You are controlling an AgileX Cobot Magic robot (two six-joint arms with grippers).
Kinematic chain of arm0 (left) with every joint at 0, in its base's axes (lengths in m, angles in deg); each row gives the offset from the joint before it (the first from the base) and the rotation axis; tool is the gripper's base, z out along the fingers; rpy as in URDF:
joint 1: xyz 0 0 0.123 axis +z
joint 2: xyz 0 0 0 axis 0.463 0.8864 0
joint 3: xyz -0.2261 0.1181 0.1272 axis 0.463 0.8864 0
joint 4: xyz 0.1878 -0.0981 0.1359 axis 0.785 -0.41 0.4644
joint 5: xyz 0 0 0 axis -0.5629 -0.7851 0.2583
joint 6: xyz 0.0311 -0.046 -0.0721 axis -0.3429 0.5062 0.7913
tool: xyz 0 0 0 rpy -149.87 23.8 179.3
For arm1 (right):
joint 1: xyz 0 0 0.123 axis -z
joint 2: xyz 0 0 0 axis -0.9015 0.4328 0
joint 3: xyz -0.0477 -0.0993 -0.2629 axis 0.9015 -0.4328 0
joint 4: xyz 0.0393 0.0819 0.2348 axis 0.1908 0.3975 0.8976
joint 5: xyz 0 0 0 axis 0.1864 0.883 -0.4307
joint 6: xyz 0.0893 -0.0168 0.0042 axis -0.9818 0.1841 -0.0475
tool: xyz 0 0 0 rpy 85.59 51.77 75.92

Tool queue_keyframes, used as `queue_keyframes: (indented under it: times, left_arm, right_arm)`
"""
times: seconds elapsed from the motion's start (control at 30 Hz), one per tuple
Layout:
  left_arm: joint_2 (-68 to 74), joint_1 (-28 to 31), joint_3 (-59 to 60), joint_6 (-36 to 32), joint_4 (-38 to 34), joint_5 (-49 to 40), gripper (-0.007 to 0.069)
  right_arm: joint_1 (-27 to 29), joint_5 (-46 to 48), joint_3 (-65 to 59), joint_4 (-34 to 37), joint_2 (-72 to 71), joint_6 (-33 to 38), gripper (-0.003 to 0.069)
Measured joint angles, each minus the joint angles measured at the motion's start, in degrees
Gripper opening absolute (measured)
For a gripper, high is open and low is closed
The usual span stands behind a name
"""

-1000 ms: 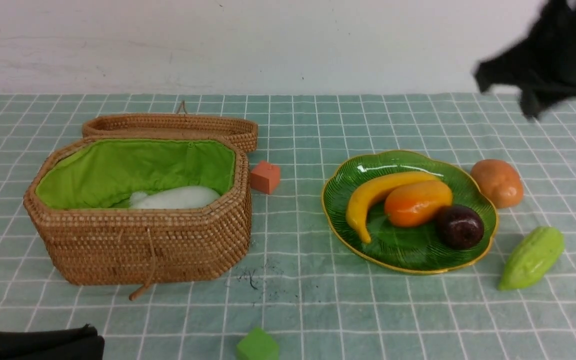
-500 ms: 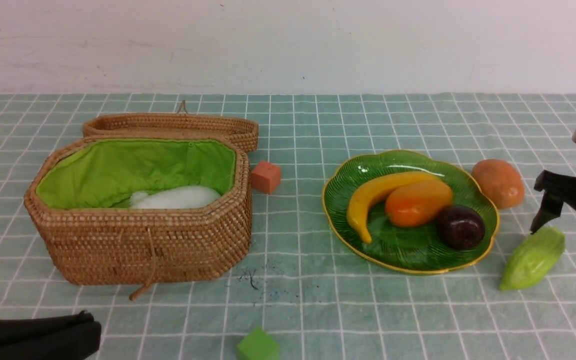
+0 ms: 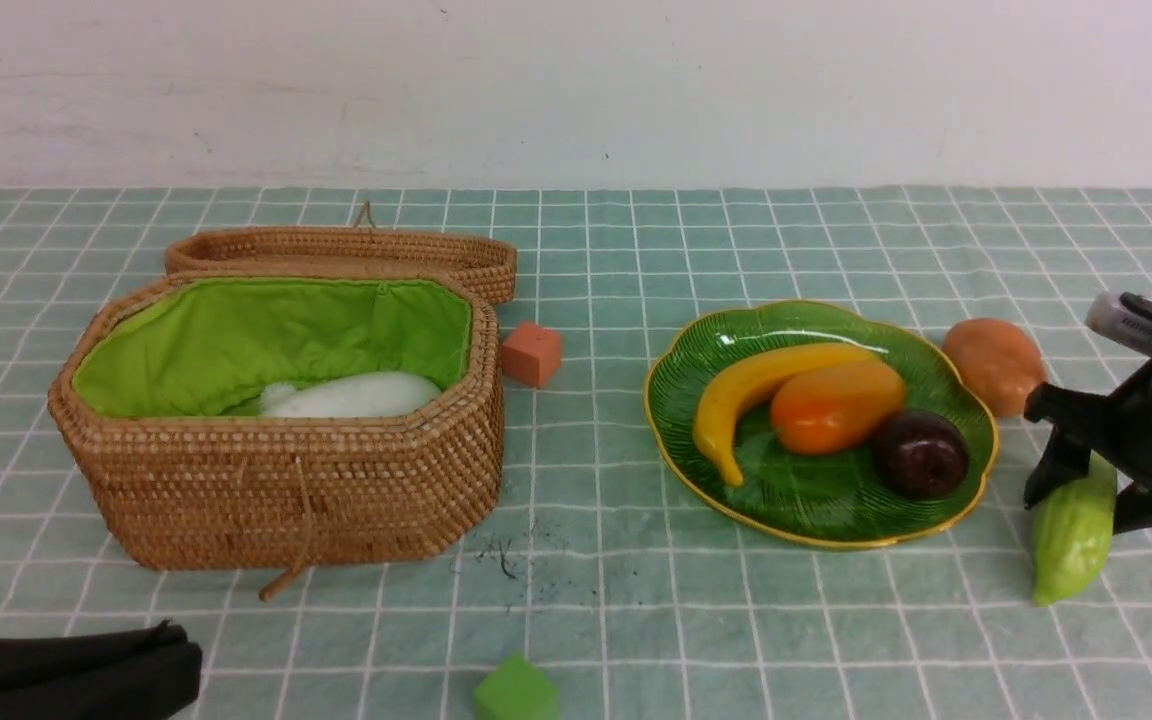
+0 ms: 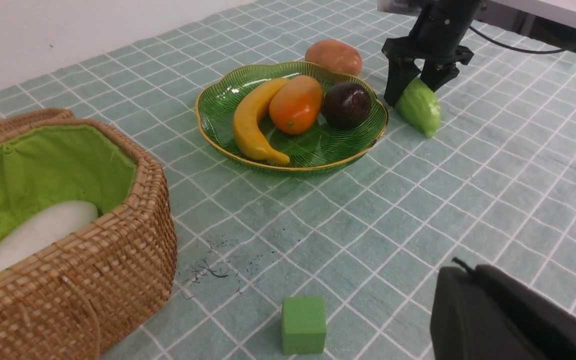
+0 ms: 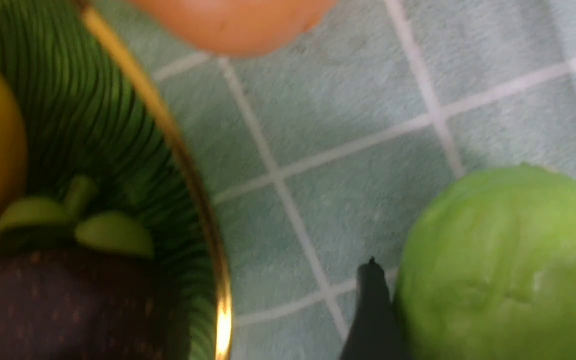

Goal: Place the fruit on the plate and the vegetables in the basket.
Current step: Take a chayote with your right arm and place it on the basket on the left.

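Wicker is filling the left of the table: the basket [image 3: 276, 500] is sitting with its lid [image 3: 336, 250] thrown back behind it, so the green lining is lying open for vegetables, and the radish [image 3: 351, 396] is already resting inside. Near the front edge the left gripper [image 3: 171, 665] is hovering high, jaws pressed together on nothing. An orange cube [image 3: 531, 353] and a green cube [image 3: 516, 692] are lying loose, belonging to neither group.

Further right, the plate [image 3: 816, 505] is carrying the banana [image 3: 746, 395], mango [image 3: 836, 407] and mangosteen [image 3: 920, 454], so the fruit half is looking finished. The potato [image 3: 994, 365] is lying just beside the plate's far right rim. Rightmost, the gourd [image 3: 1071, 545] is lying on the cloth with the right gripper [image 3: 1086, 505] reaching down over its upper end, jaws straddling its width and one finger [image 5: 373, 310] right against the skin. Whether they are squeezing yet cannot be told.
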Motion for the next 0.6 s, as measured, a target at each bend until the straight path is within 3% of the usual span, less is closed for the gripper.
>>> queue_keyframes:
  times: [0.33, 0.53, 0.6]
  left_arm:
    - [0.0, 0.0, 0.07, 0.0, -0.06, 0.12, -0.0008]
    - [0.0, 0.0, 0.07, 1.17, -0.06, 0.76, -0.0008]
    - [0.0, 0.0, 0.07, 4.18, 1.1, 4.1, -0.0008]
  right_arm:
    - [-1.31, 8.49, 2.96, -0.74, -13.12, 2.57, 0.0447]
    - [-9.75, 11.49, 9.91, 5.14, -17.56, 12.88, 0.0447]
    - [-17.59, 11.08, 15.71, 11.5, -16.44, 21.84, 0.0447]
